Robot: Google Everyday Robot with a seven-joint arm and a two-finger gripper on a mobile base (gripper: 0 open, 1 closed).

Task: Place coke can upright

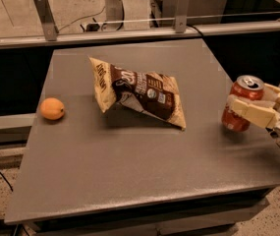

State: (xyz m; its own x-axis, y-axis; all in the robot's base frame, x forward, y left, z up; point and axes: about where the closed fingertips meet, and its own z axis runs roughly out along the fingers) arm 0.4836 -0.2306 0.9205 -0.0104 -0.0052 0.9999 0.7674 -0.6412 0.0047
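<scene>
Clamping the coke can (234, 122) between its pale fingers (250, 112), the tool (242, 104) reaches in from the right border of the camera view, over the right-hand edge of the grey surface (129, 166). One finger crosses the front of the can at mid-height; the other sits behind it, mostly hidden. The can stands nearly upright in the grip, its silver top facing up and leaning only slightly. Its base looks level with the surface or just above it, with a shadow directly underneath. Whether it actually touches cannot be told.

Out to the tool's left, with a stretch of bare surface between, lies a brown and cream chip bag (142, 95), crumpled and propped at an angle, its nearest corner pointing toward the can. Well beyond the bag, near the far left edge from the tool, sits a round orange (52, 108). Behind everything, a metal rail (129, 32) runs along the back of the surface.

The step in hand appears to be the set-down itself. The next move probably calls for settling the base flat, taking out the last of the lean, then parting the fingers evenly and drawing back to the right without brushing the can. The nearby surface edge leaves little room on that side, so a nudge there could tip or drop it.
</scene>
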